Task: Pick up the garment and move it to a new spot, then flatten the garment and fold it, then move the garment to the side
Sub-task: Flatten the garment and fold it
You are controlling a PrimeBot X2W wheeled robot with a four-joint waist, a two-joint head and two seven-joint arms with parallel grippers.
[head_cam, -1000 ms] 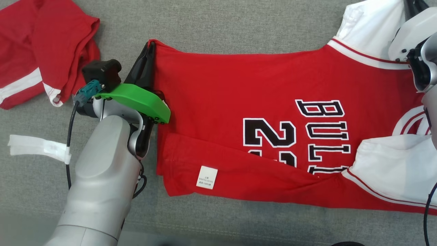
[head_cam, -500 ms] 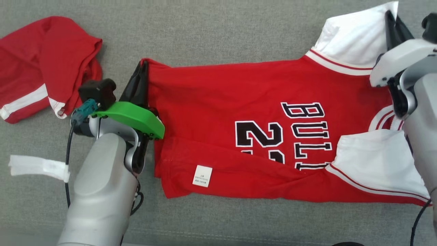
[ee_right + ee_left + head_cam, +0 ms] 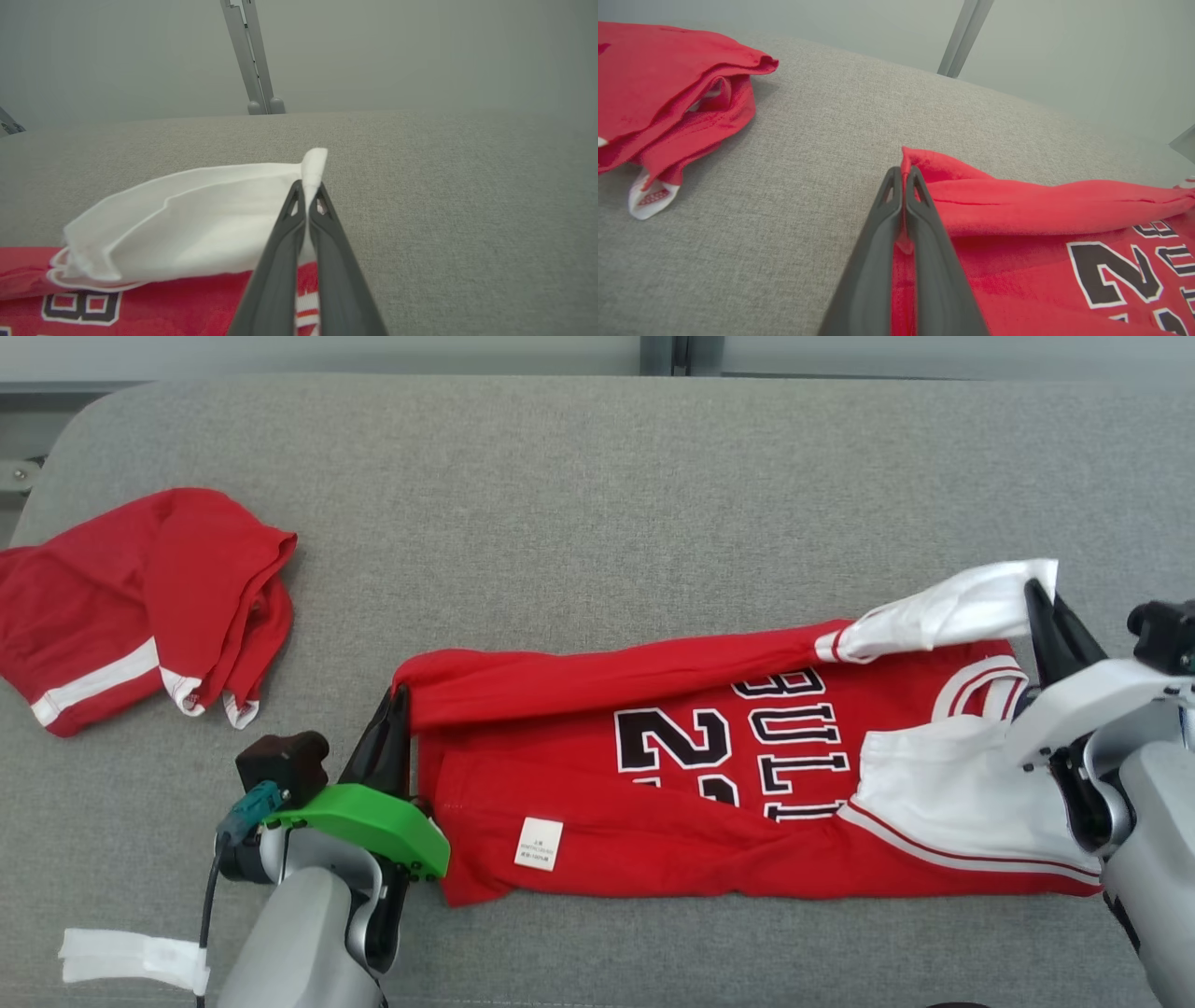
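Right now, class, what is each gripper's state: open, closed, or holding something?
Left gripper: jaws closed on a red hem corner of the jersey.
Right gripper: jaws closed on the tip of its white sleeve.

Head view: mounted high, facing forward and steeply down on the grey surface (image 3: 597, 476), far enough back to take in its rear edge and the wall strip (image 3: 373, 355) beyond. Left wrist view: set low and close behind the left claw (image 3: 903, 173), looking out along it over the surface to the wall. Right wrist view: likewise behind the right claw (image 3: 308, 186). Shared ground — the red jersey (image 3: 653, 784) appears in all three; the second red garment (image 3: 140, 597) in the head and left wrist views.
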